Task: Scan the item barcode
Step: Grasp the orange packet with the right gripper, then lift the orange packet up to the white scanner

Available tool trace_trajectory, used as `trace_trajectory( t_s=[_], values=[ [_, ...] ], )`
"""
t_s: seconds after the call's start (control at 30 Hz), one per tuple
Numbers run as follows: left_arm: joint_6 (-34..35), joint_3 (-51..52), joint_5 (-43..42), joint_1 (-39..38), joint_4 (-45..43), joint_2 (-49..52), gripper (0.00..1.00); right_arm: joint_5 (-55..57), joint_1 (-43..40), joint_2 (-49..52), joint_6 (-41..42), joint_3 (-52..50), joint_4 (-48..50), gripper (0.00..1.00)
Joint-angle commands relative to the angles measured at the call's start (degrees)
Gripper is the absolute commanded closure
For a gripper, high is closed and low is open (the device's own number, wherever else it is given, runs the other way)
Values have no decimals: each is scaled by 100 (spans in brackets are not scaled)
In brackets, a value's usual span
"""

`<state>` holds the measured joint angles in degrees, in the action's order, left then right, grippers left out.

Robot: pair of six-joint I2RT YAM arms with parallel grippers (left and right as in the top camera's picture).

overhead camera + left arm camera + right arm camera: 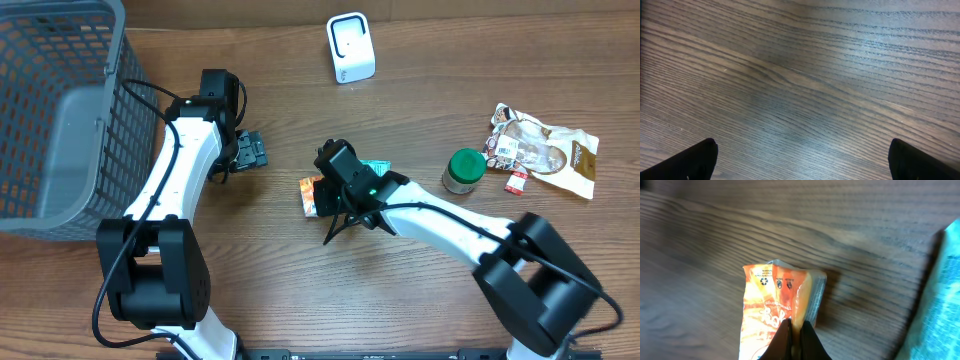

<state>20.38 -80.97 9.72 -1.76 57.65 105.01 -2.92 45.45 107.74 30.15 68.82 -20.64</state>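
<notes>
Orange packet (308,195) at centre of the overhead view, half hidden under the right gripper (796,330); its print is blurred and no barcode can be made out. Teal packet (376,167) just beside it, mostly covered by the arm.

Count:
- one basket (50,100), upper left, cut off by the frame
- one white scanner (351,47), top centre
- one green-lidded jar (464,170), right
- one snack bag (545,148), right

Right gripper pinched tight on the orange packet's edge. Left gripper (802,160) spread wide, holding nothing, above bare table (800,75).
</notes>
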Motion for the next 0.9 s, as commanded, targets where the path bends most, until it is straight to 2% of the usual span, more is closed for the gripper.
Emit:
trace_trajectory(
  t_s=[0.0,0.3,0.57,0.7,0.87],
  values=[
    [-68,31,76,-9,4,-87,0,26,-20,-431,-42,-11,-133,96],
    [-68,31,76,-9,4,-87,0,44,-20,-490,-479,-11,-291,96],
    [-68,31,76,-9,4,-87,0,223,-20,-802,-501,7,-411,96],
    [-68,31,76,-9,4,-87,0,476,-63,-1108,-516,243,-977,96],
    [-68,31,76,-9,4,-87,0,352,-415,-1261,-787,1088,-2243,97]
  ],
)
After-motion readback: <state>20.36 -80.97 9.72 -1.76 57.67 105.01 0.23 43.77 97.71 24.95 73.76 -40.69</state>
